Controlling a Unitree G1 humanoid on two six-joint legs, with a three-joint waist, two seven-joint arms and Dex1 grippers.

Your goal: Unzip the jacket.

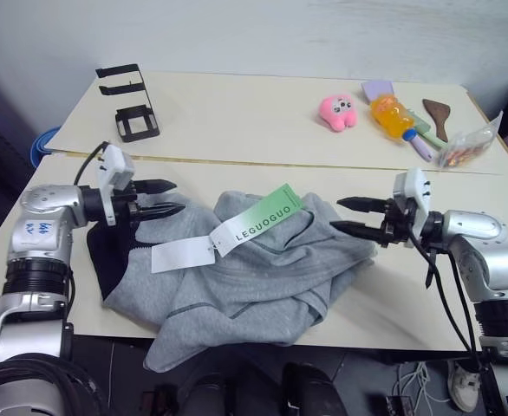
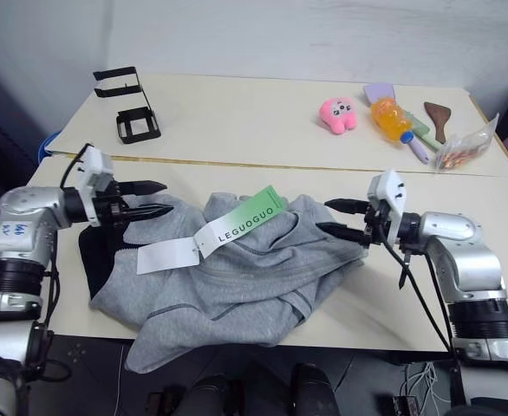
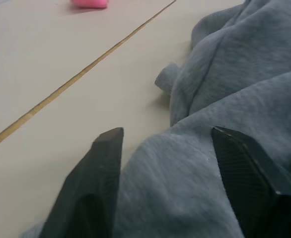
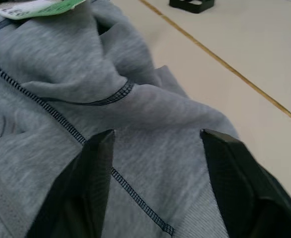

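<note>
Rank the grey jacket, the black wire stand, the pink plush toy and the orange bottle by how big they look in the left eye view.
1. jacket
2. black wire stand
3. pink plush toy and orange bottle: these look alike, so no ranking.

Light grey jacket point(image 1: 254, 277) with dark stitching, green-and-white hang tags point(image 1: 258, 219), pink plush toy point(image 1: 338, 112), orange bottle point(image 1: 391, 118)

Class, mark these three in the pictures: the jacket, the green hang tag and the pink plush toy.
jacket point(image 1: 263, 277), left eye view, on the grey fleece body.
green hang tag point(image 1: 276, 211), left eye view, on its printed green face.
pink plush toy point(image 1: 338, 112), left eye view, on its face.
</note>
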